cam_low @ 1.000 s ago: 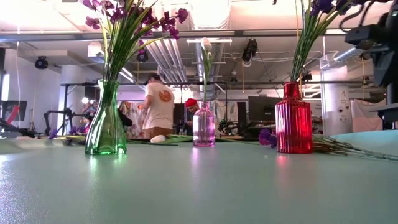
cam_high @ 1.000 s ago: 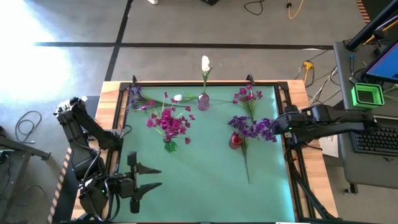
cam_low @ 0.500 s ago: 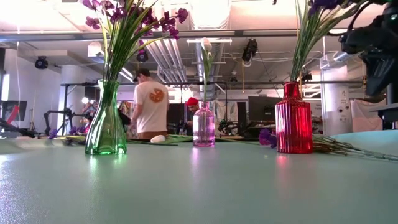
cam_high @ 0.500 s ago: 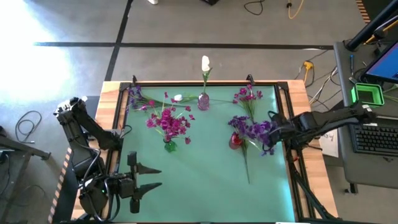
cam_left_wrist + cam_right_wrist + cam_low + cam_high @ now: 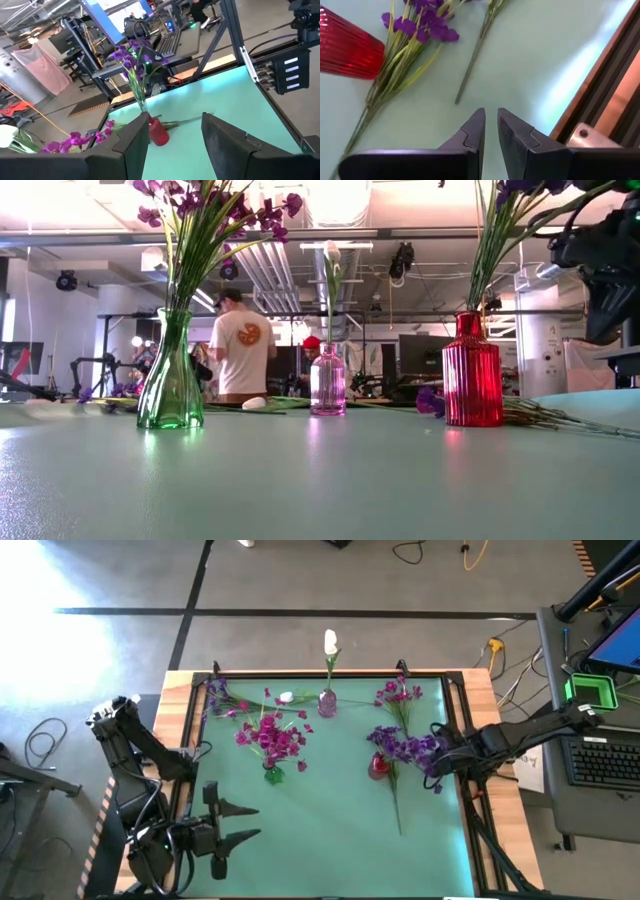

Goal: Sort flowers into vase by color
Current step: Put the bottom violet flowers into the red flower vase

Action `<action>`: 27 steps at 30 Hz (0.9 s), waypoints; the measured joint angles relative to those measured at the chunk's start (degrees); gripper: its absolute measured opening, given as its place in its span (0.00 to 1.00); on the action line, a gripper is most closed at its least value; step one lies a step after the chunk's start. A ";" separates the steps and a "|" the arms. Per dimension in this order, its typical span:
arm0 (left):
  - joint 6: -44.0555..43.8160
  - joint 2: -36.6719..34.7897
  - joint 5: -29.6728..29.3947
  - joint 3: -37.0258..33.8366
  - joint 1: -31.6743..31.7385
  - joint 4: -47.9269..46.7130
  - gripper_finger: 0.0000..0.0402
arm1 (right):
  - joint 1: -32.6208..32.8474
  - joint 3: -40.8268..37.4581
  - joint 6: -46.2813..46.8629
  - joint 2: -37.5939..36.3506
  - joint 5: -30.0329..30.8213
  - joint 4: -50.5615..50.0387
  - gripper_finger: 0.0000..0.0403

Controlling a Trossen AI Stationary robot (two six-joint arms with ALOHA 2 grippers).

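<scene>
Table (image 5: 330,830) with a pale teal top fills the high view's centre. Right of centre a ribbed red glass vase (image 5: 378,767) holds purple-bloomed green-stemmed flowers (image 5: 400,746); the right gripper (image 5: 437,762), fingers nearly together around nothing, hovers just beside them. Left of centre a green glass vase (image 5: 272,775) carries magenta-pink flowers (image 5: 272,735). At top centre a small pink vase (image 5: 327,703) holds one white bud (image 5: 330,641). The left gripper (image 5: 245,823) waits spread apart at lower left.

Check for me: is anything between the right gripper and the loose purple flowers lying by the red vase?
Nothing visible blocks it. The right gripper, fingers nearly closed with a narrow gap and empty, hangs over bare mat; the loose purple flowers lie flat just ahead beside the red vase. The left gripper waits at the table's near left.
</scene>
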 joint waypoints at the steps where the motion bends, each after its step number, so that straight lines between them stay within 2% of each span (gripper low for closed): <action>1: -0.13 0.00 -0.04 0.00 0.00 0.00 0.42 | 0.00 -0.10 -0.86 -0.05 0.63 0.02 0.11; 8: -0.18 0.00 -0.07 0.00 0.00 0.01 0.42 | -0.02 -0.47 -6.25 -1.43 3.98 0.05 0.11; 27: 0.04 0.00 -0.07 0.00 -0.01 -0.02 0.42 | 0.40 -0.04 -18.97 -2.58 -5.85 1.24 0.11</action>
